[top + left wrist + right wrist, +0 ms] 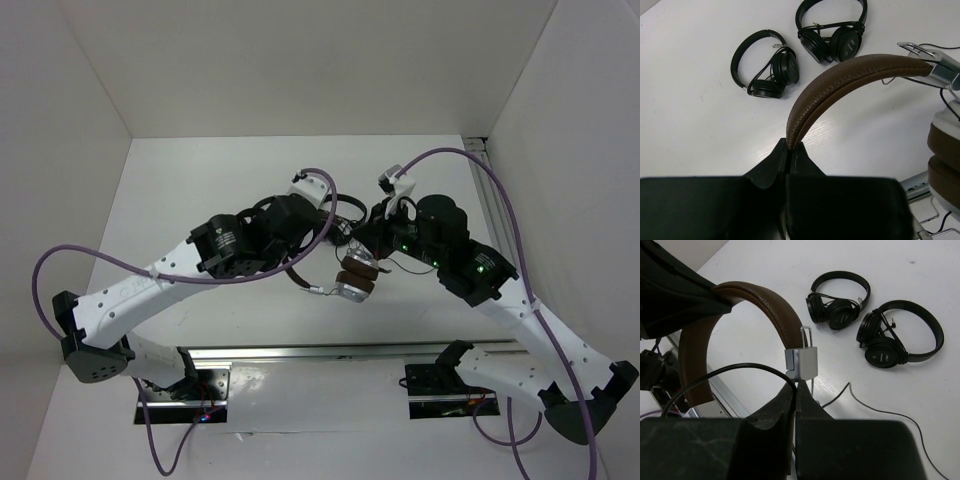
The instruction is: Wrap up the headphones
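White tabletop [200,180], white walls [300,60] on 3 sides – tight box, both arms meeting mid-field. Headphones [356,276] are held up betw. the two pincers, earcups lowest; they're clear of the tabletop. Left pincer [788,146] is clamped on the middle of the brown headband [850,70]. Right pincer [795,387] is closed too, tips just under the silver slider [801,362]. The black cable [730,367] arcs into them – looks pinched there, tho not certain.

Handling, my read: headband stiff & springy, grainy skin, so the best hold. Earcups swing on thin wire yokes, prob. fragile. Cable is light, limp, slippery and apt to snag. A black headset [767,70] and a second black headset [832,30] lie on the tabletop nearby; keep loops off them.
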`<action>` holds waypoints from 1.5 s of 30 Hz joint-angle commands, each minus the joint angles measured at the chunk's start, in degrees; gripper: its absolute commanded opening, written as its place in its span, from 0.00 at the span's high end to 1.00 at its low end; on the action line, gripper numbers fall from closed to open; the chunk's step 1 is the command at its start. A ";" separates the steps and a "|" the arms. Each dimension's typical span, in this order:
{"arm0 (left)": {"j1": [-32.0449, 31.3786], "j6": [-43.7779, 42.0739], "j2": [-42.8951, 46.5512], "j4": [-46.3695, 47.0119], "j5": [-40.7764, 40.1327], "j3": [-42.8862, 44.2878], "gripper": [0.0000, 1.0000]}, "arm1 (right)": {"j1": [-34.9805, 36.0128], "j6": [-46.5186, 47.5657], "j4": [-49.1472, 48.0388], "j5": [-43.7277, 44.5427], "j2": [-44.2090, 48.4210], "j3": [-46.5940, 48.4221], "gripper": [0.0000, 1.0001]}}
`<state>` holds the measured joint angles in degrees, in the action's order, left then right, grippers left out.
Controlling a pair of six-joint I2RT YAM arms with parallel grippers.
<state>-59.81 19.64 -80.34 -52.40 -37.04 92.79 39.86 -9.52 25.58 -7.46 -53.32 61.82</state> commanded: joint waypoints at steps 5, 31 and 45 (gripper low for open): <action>-0.56 -4.26 5.36 10.21 8.99 -5.25 1.00 | 0.57 -0.24 -1.41 5.52 -1.96 2.51 1.00; -2.24 -12.87 9.58 13.91 25.08 -9.21 1.00 | 0.57 -0.15 -2.82 10.10 -3.19 0.85 1.00; -2.24 -11.73 0.97 11.27 16.65 -1.66 1.00 | 1.10 -0.85 -2.20 7.28 -1.17 -2.32 1.00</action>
<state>-61.82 7.35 -79.94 -44.16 -18.87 86.43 40.49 -10.63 25.69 -0.45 -55.27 60.20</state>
